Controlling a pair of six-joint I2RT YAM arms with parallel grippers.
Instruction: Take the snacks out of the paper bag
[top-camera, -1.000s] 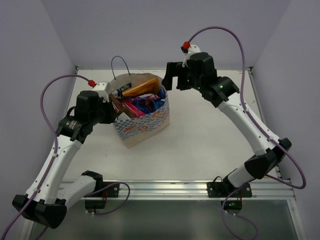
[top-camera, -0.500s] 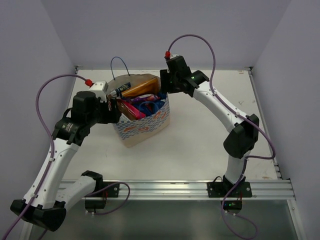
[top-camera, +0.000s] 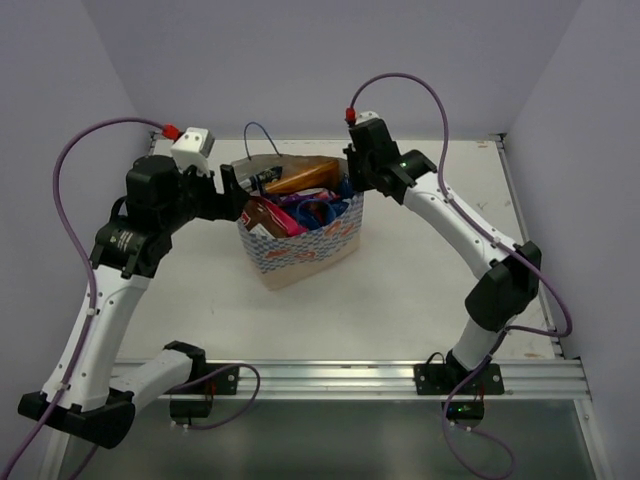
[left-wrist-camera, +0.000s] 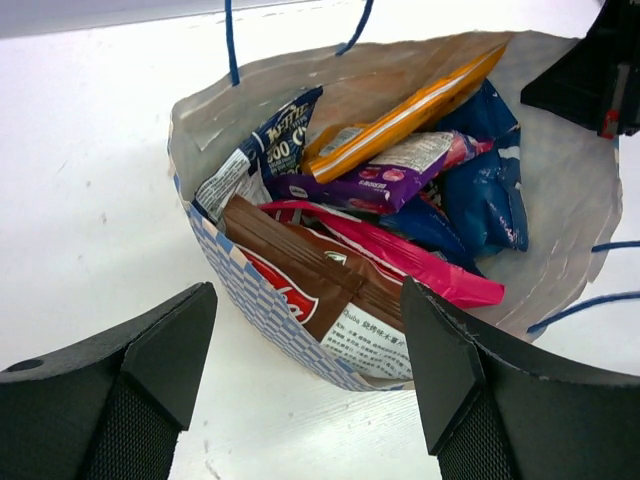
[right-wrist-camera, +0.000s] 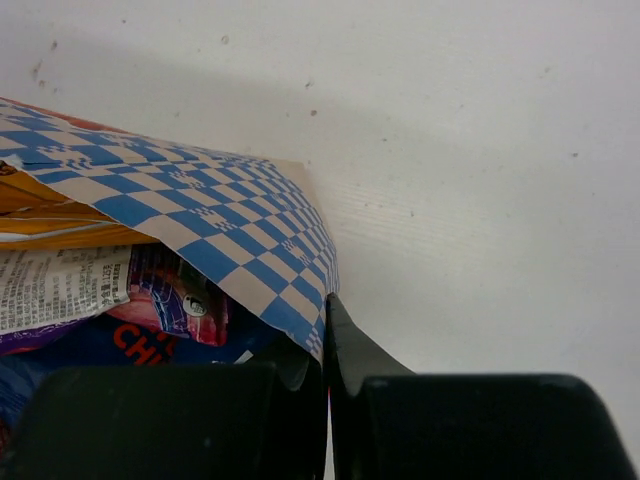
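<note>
Right gripper (right-wrist-camera: 325, 352): jaws closed on the rim of the tan paper bag with blue-white checkered band (top-camera: 300, 255), pinching the wall on the side away from the left arm. Left gripper (left-wrist-camera: 308, 300): spread wide, empty, hanging just outside the opposite rim and looking down into the mouth.

All the snacks sit inside the bag. Closest ahead of the left gripper is the brown-and-white foil chip packet with red logo (left-wrist-camera: 300, 285). It leans on the near bag wall, with its long axis crosswise to the fingers' reach. The magenta foil packet (left-wrist-camera: 420, 265) lies just behind it, roughly parallel. Beyond that are the small purple packet (left-wrist-camera: 365, 178), the orange packet (left-wrist-camera: 400, 112) and the dark blue packets (left-wrist-camera: 490, 195).

The left arm is free and nearer, so the pick is likely its job. The bag's near wall touches the brown packet, so the fingers risk catching paper too. The white tabletop (top-camera: 420, 290) gives open room beside the bag.
</note>
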